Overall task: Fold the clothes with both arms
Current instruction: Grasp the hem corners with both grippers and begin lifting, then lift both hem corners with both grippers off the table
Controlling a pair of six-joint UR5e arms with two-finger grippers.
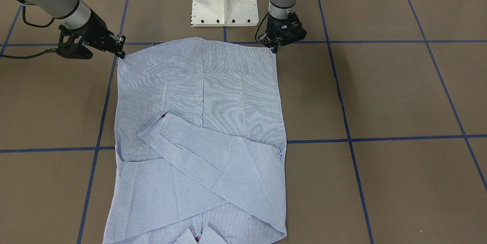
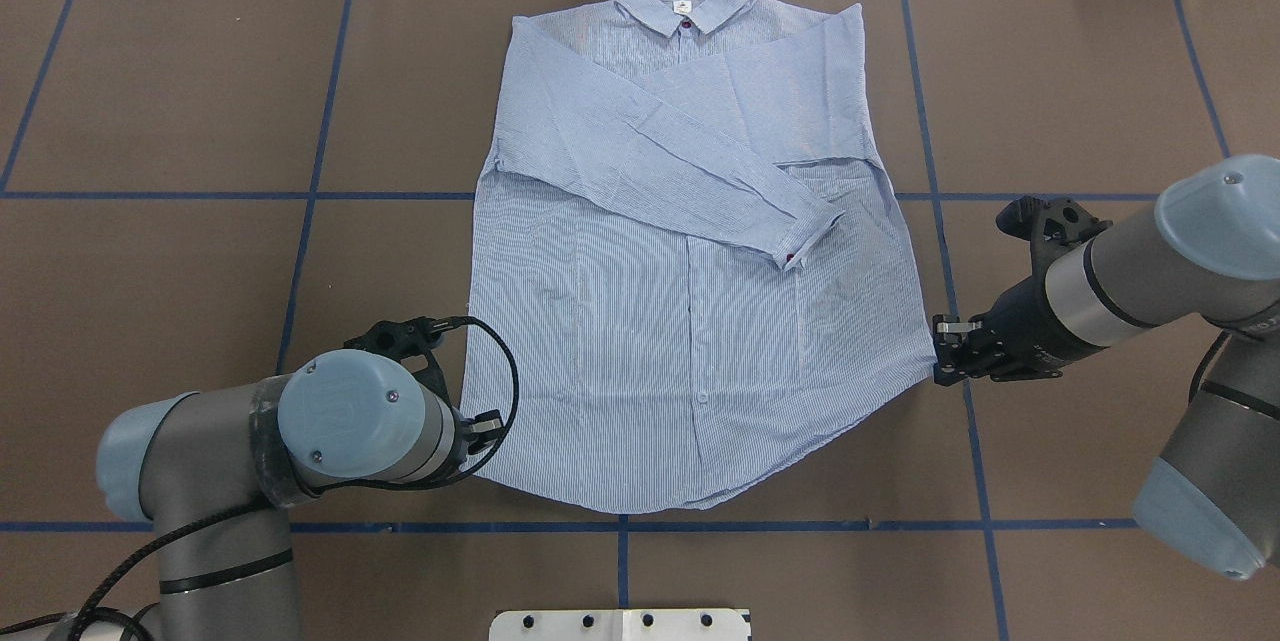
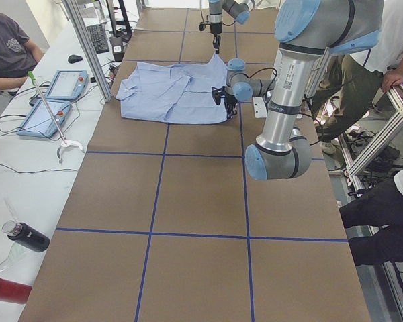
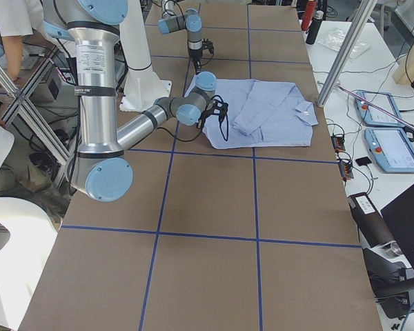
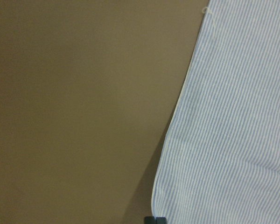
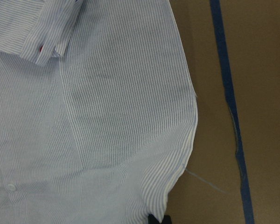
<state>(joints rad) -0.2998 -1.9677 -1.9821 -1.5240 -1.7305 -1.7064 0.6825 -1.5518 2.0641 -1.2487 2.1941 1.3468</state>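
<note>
Blue-striped shirt [image 2: 690,371], collar [image 2: 683,3] away from pedestal [image 2: 620,624]

Shirt [image 1: 213,91] lies between left tool [image 1: 274,49] and right tool [image 1: 121,54] (seemingly touching).

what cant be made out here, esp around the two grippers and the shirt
- Black two-finger left gripper: in the overhead view its own wrist covers the jaws; front-facing view too small to tell whether they pinch the light blue-and-white striped shirt.
- Black right gripper: tips at the shirt's edge, grip unclear; its wrist view shows only a dark sliver.
- Shirt collar: mostly cut off by the front-facing view's bottom edge.
</note>
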